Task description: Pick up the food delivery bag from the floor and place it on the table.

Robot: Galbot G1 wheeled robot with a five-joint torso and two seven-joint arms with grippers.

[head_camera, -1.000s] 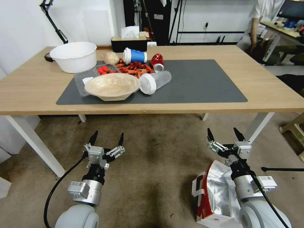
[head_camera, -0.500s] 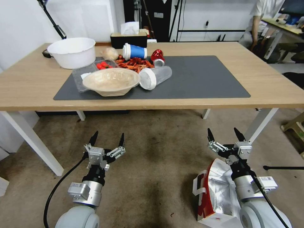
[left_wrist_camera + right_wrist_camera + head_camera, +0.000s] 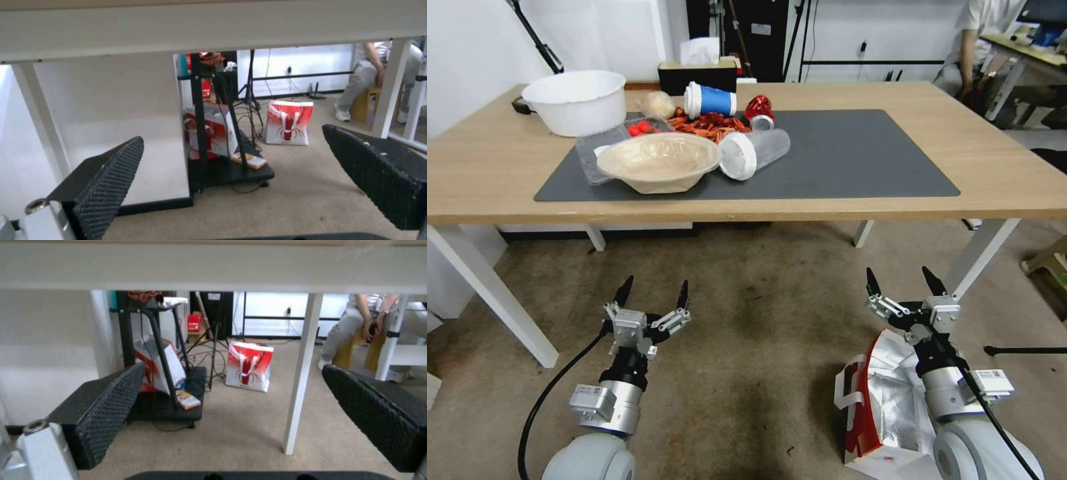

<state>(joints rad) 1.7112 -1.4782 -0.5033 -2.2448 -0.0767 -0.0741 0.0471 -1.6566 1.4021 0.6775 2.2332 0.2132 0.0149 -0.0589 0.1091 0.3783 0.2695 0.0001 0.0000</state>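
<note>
Head view: food delivery bag (image 3: 887, 413) open-mouthed

light: bright, even and diffuse in the head view
shadows: soft band under the table (image 3: 1014, 193) edge on the floor (image 3: 760, 320)
glare: foil lining of the bag (image 3: 894, 407) shines, just behind the right gripper (image 3: 904, 283) jaws
distortion: table edges bow toward the corners in the head view
focus: both wrist views soft; finger pads (image 3: 106, 186) near, room beyond the jaws hazier
backlight: white wall beyond the jaws washes out
</note>
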